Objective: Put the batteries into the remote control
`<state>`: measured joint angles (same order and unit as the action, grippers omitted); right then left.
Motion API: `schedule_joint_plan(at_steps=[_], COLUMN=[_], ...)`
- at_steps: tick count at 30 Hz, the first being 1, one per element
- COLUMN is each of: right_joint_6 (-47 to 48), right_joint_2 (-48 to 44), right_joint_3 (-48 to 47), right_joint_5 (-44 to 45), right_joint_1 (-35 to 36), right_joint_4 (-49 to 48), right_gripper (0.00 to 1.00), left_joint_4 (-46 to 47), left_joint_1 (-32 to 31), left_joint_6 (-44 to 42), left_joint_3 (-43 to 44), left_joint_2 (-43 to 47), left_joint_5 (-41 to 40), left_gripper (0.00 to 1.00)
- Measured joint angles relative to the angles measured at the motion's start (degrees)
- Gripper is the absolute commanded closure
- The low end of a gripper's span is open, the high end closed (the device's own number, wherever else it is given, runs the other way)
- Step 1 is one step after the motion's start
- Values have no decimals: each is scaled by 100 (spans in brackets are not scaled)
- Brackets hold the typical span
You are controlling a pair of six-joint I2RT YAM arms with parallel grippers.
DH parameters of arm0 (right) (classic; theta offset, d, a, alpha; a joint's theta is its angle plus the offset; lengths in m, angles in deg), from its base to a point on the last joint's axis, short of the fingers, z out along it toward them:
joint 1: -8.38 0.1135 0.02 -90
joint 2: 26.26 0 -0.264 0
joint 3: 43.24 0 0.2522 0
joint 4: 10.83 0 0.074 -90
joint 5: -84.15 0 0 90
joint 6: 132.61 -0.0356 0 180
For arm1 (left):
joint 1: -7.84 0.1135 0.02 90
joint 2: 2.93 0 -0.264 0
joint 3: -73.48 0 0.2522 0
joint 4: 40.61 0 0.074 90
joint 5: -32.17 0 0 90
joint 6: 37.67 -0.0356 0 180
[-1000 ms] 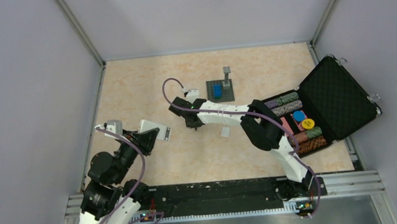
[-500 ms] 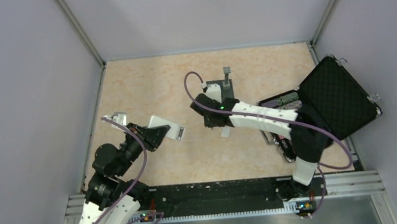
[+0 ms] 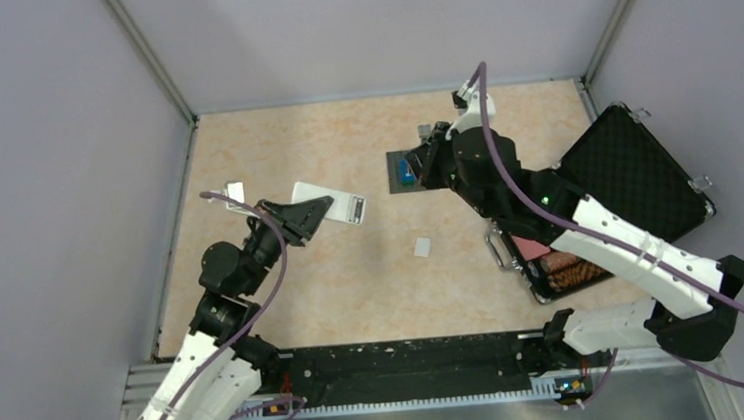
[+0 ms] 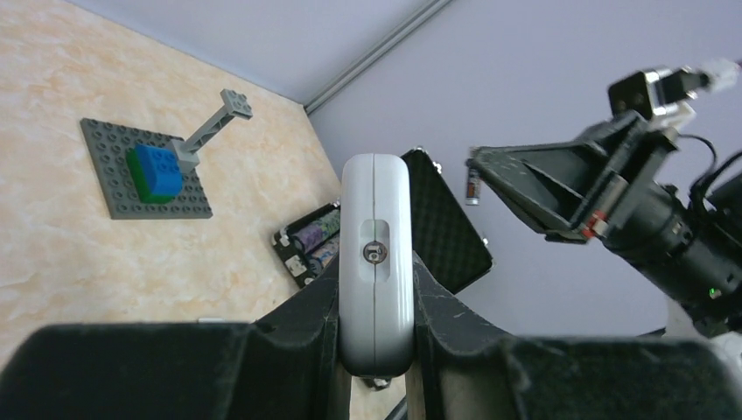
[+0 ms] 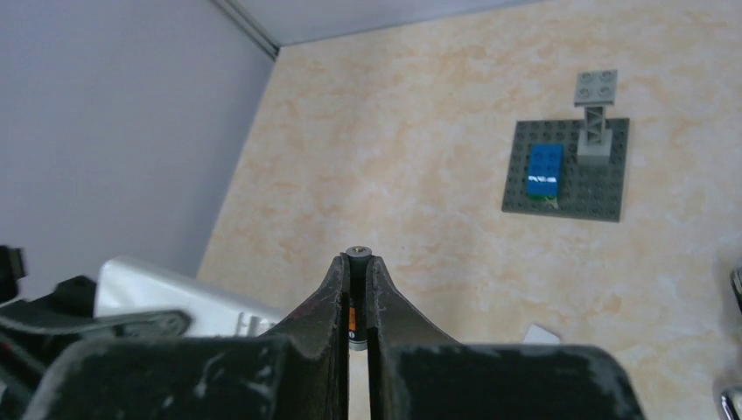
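remote control [image 3: 329,204] is held clear of the desk [image 3: 273,148] by the left fingers [image 4: 331,293]. these are closed on it, with one finger pressed against each side of its white body. in the top view it is seen at the left-centre of the scene, with its free end pointing right towards the middle of the desk. in the left wrist view it is seen end-on, and a small round window is set in its narrow face.

one battery [image 5: 356,253] is pinched between the right fingers [image 5: 339,284], which are closed almost completely on it. its metal cap shows just past the fingertips, and an orange band is seen lower down in the gap. the right fingers are held in the air over the far-centre of the desk. they are to the right of the remote control and apart from it, with their tips turned towards it.

a grey stud plate [image 5: 569,197] lies on the far-centre of the desk, partly covered by the right arm in the top view. a blue block [image 5: 545,168] and a grey post [image 5: 595,131] are carried on it. a small white piece [image 3: 422,247] lies flat near the middle of the desk; what it is cannot be told. an open black case [image 3: 637,184] is set at the right edge, and poker chips [image 3: 566,273] are seen inside it.
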<state>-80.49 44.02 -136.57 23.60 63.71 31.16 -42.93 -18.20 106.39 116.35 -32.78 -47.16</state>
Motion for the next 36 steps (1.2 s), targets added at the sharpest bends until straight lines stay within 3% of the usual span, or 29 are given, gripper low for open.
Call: schedule_joint_plan(at_steps=[8,17,26,36], right_joint_6=[490,426,424,404], right_joint_2=[-197,-101,599,861], right_joint_3=[-28,-37,-339,-793], right_joint_5=[-828,-1703,-1644,-1246], right_joint_1=[0,28,634,793], right_joint_4=[-933,-1582,-1705,-1617], right_gripper=[100,100,100,100], left_joint_4=[726,1298,1248,984], left_joint_1=[0,-4,-15,-15], left_joint_6=[1263,2494,2999,3307], left_joint_3=[0,-227,-227,-227], left_joint_2=[-848,-734,-210,-138], left_joint_5=[-422,-885,-1174,-1200], left_gripper=[100,100,100,100])
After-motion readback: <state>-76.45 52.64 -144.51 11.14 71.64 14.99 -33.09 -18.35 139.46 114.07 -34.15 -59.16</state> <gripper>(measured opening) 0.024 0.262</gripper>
